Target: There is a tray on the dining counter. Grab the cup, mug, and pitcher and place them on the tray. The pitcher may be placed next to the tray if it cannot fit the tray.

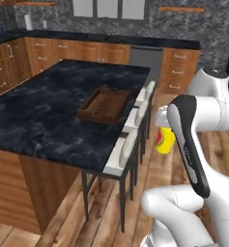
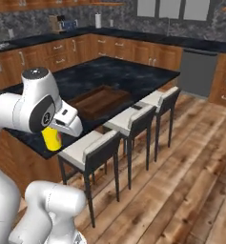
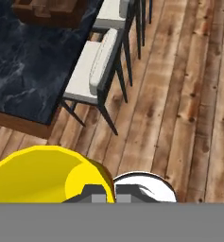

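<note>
One small yellow handleless cup (image 1: pixel 164 140) with a red and green mark on its side hangs in the air over the wooden floor (image 2: pixel 190 157), off the near right edge of the dining counter with the black white-veined marble top (image 1: pixel 48 111). The two-finger gripper (image 3: pixel 109 193) is clamped on the cup's rim; in the hand view its two dark tips sit slightly apart at the edge of the yellow opening (image 3: pixel 42 175). The white arm covers the gripper and the cup's top in both base views, and in the right base view just a yellow patch (image 2: pixel 52 138) peeks from under the wrist. One flat dark brown wooden tray (image 1: pixel 105 104) lies on the counter's far right part, well apart from the cup. Three white-seated stools (image 2: pixel 88 147) line the counter's right side; the hand view cuts the tray (image 3: pixel 47 12) at its top edge.
</note>
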